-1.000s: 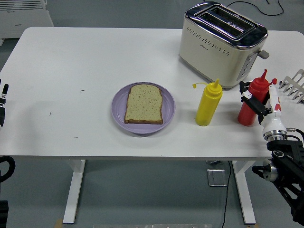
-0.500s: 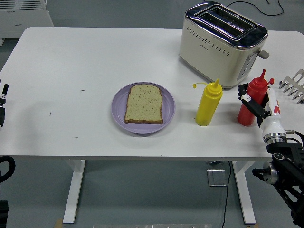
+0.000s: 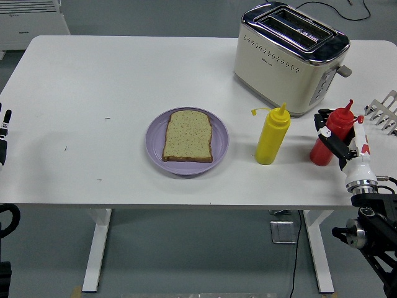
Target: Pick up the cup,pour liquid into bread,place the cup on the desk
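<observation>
Red bottle [image 3: 330, 138] part-hidden by right hand [image 3: 340, 139].

Nothing here can really be read. The cream toaster [image 3: 289, 57] at the far right carries a small dark brand mark just under the row of dots on its side (too tiny to make out).
</observation>
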You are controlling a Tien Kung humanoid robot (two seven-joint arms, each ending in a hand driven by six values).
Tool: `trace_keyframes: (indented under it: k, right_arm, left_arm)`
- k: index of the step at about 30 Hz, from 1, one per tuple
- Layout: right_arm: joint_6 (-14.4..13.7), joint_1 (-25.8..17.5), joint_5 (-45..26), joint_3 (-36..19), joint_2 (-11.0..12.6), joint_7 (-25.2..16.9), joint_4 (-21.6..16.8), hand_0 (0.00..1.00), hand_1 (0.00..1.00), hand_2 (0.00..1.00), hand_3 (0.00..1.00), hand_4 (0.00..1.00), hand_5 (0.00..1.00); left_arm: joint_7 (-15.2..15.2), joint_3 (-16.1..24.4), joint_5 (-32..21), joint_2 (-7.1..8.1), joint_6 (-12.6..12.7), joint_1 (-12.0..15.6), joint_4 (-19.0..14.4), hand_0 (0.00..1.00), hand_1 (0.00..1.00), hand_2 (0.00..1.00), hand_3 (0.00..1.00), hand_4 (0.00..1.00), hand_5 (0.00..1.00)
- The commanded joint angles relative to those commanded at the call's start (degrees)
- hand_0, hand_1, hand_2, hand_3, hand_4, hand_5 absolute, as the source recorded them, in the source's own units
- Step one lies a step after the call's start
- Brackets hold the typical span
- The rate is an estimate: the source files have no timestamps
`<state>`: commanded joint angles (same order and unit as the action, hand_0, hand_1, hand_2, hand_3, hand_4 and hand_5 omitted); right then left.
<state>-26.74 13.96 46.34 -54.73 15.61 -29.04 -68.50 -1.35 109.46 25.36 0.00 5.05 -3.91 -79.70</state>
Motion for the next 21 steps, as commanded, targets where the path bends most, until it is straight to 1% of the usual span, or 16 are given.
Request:
trace_keyframes:
  k: [1,2,7,8,13,14,19,20,21]
  right_arm:
    - [0.0,-0.4,0.3,0.0,0.2,0.0,-0.3,0.63,0.585,0.566,0.581,0.709,0.266]
    - [0.0,-0.5,0.4,0.0,0.2,0.1,-0.5,0.715,0.657,0.642,0.732,0.729,0.268]
    - [-0.3,-1.8,2.6,-0.2,0.7,1.0,-1.6,0.715,0.657,0.642,0.732,0.729,0.268]
    - [-0.4,-2.0,3.4,-0.2,0.8,1.3,-1.8,0.83,0.766,0.784,0.954,0.766,0.261]
    - [-0.4,-2.9,5.4,-0.6,0.9,1.7,-2.2,0.83,0.766,0.784,0.954,0.766,0.261]
    - [-0.4,-3.0,5.6,-0.6,0.9,1.8,-2.3,0.914,0.843,0.91,0.998,0.789,0.248]
    - [-0.3,-4.0,5.8,-1.2,1.4,1.7,-3.0,0.914,0.843,0.91,0.998,0.789,0.248]
    - [-0.3,-4.3,5.9,-1.5,1.6,1.8,-3.3,0.931,0.86,0.935,0.998,0.794,0.25]
    - [-0.2,-4.7,5.9,-1.8,1.8,1.8,-3.6,0.931,0.86,0.935,0.998,0.794,0.25]
  left_arm:
    - [0.0,0.0,0.0,0.0,0.0,0.0,0.0,0.781,0.734,0.726,0.662,0.527,0.955]
    - [0.0,0.0,0.0,0.0,0.0,0.0,0.0,0.779,0.733,0.724,0.658,0.522,0.949]
    - [0.0,0.0,0.0,0.0,0.0,0.0,0.0,0.779,0.733,0.724,0.658,0.522,0.949]
    - [0.0,0.0,0.0,0.0,0.0,0.0,0.1,0.779,0.731,0.725,0.656,0.522,0.948]
    - [0.0,-0.1,0.0,0.0,0.0,-0.1,0.1,0.779,0.731,0.725,0.656,0.522,0.948]
    - [0.0,-0.1,0.0,0.0,0.0,-0.1,0.0,0.778,0.73,0.723,0.655,0.524,0.949]
    - [0.0,0.0,0.0,0.0,0.0,-0.1,0.0,0.778,0.73,0.723,0.655,0.524,0.949]
    - [0.0,0.0,0.0,0.0,0.0,-0.2,0.0,0.778,0.73,0.724,0.65,0.523,0.945]
    - [0.0,0.0,0.0,0.0,0.0,-0.2,0.0,0.778,0.73,0.724,0.65,0.523,0.945]
